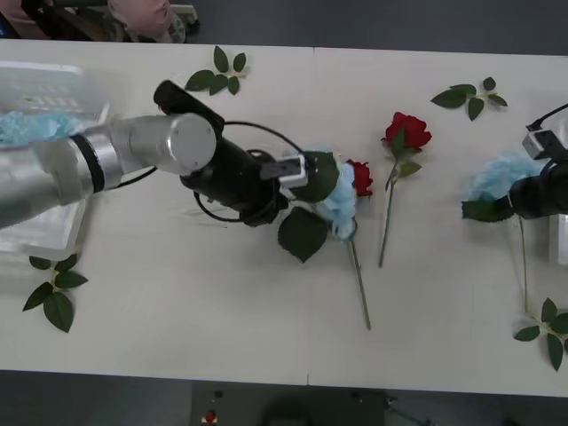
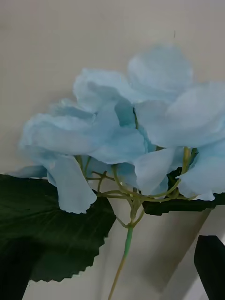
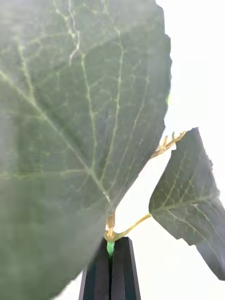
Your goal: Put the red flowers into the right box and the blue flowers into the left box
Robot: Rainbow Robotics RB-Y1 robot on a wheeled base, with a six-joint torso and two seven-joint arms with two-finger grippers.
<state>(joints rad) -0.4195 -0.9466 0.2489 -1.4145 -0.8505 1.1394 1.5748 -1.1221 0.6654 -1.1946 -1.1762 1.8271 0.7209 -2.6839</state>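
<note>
With the left tool (image 3: 111, 262) clamped together on the thin green stem of a light-blue fabric hydrangea (image 1: 339, 206) mid-counter, expect it light and floppy: hold the stem. Right tool (image 1: 532, 197), right edge: can't tell its state.

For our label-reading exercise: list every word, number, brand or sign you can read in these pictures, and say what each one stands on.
None can be read.
The small white block on the left tool's wrist bears no text that can be made out.
The flowers, the leaves, the table and the left box carry no print.
</note>
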